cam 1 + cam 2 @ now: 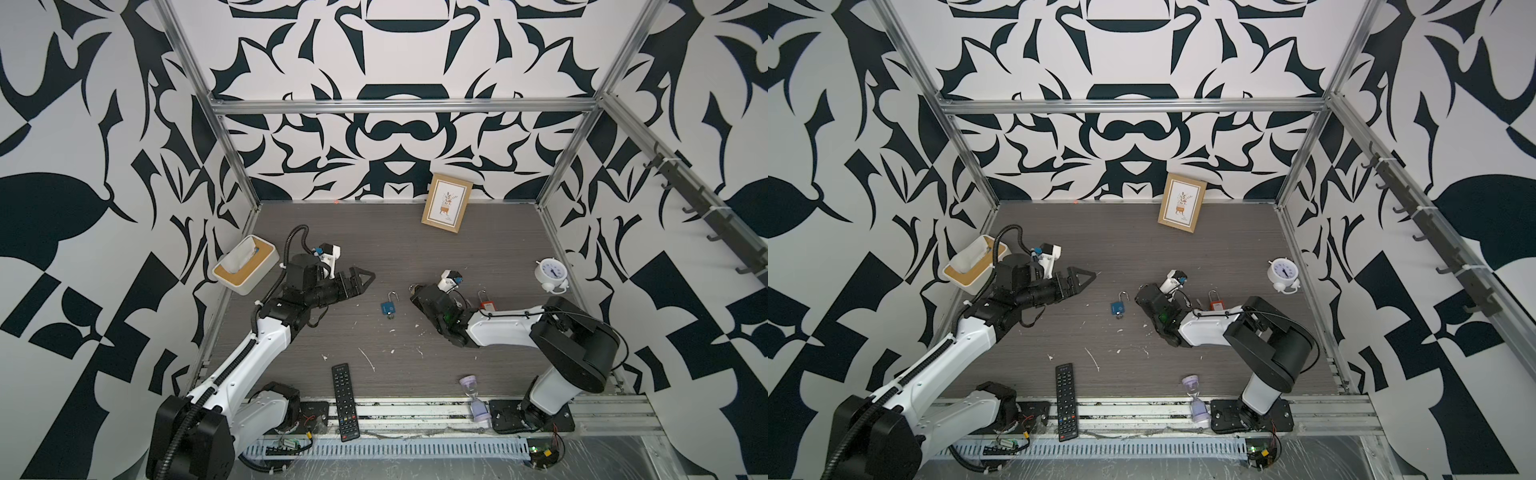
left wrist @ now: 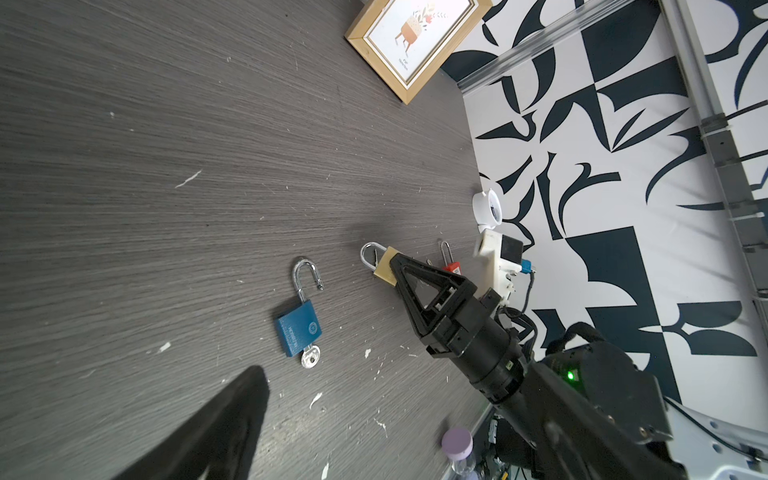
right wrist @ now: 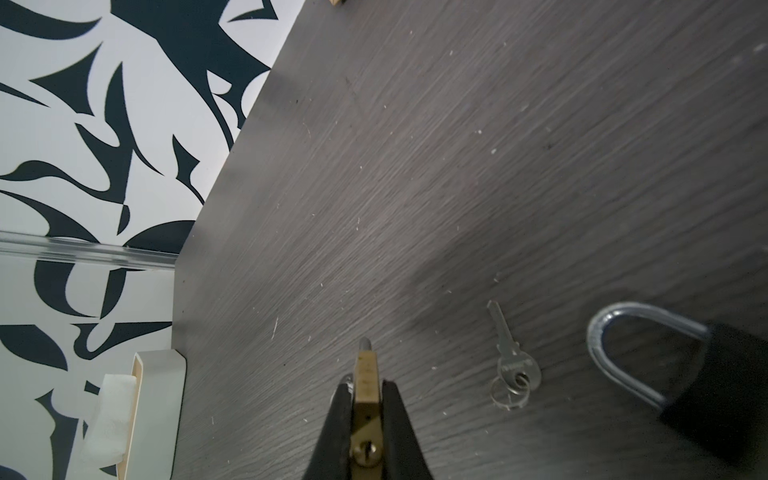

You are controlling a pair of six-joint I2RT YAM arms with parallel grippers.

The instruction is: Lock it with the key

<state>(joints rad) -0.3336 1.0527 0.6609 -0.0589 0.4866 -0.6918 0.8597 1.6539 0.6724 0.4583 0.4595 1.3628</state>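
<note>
My right gripper (image 3: 365,384) is shut on a brass padlock (image 3: 366,388) held edge-on, keyhole toward the wrist camera; its silver shackle (image 2: 370,253) sticks out past the fingertips. A loose silver key (image 3: 513,359) on a ring lies on the table beside it, next to a dark padlock (image 3: 706,374). A blue padlock (image 1: 388,308) with its shackle open and a key (image 2: 310,356) in its base lies flat mid-table between the arms. My left gripper (image 1: 368,276) hovers open left of it, holding nothing; both fingers show in the left wrist view.
A red padlock (image 1: 486,303) lies behind the right arm. A white alarm clock (image 1: 550,272) stands at the right wall, a picture frame (image 1: 446,202) at the back wall, a tissue box (image 1: 245,264) at the left. A remote (image 1: 345,401) and hourglass (image 1: 473,399) sit at the front edge.
</note>
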